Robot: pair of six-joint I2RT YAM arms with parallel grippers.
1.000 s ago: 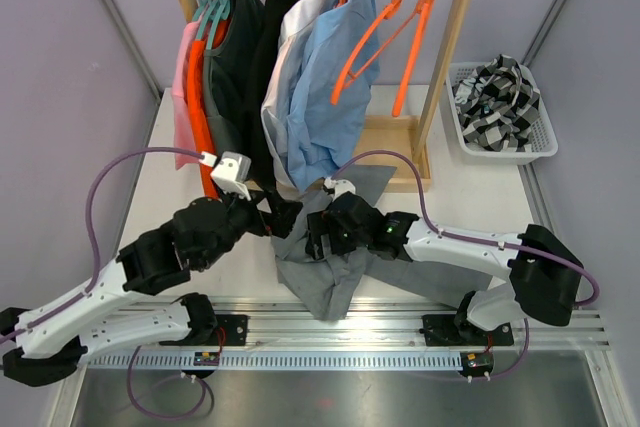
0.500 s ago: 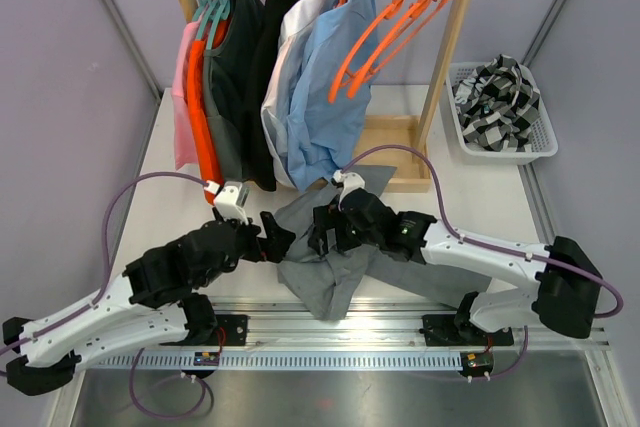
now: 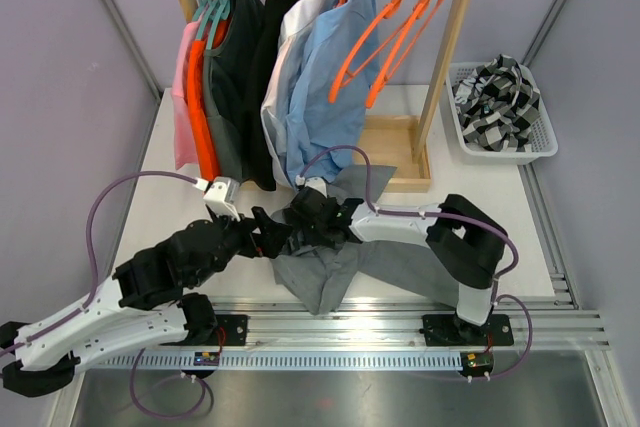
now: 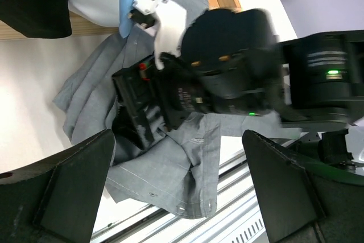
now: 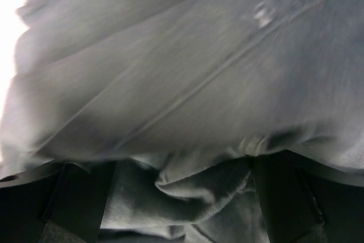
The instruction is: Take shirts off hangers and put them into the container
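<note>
On table (image 3: 490, 197), crumpled grey shirt (image 3: 318, 282)

No readable text, label, brand or number shows on anything.

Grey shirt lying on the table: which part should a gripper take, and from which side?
Probably the rumpled ridge near the grey shirt's left side, taken from above. The right wrist view shows a raised fold lying between the right gripper's open jaws; elsewhere the cloth spreads flat on the table, giving little to pinch.
</note>
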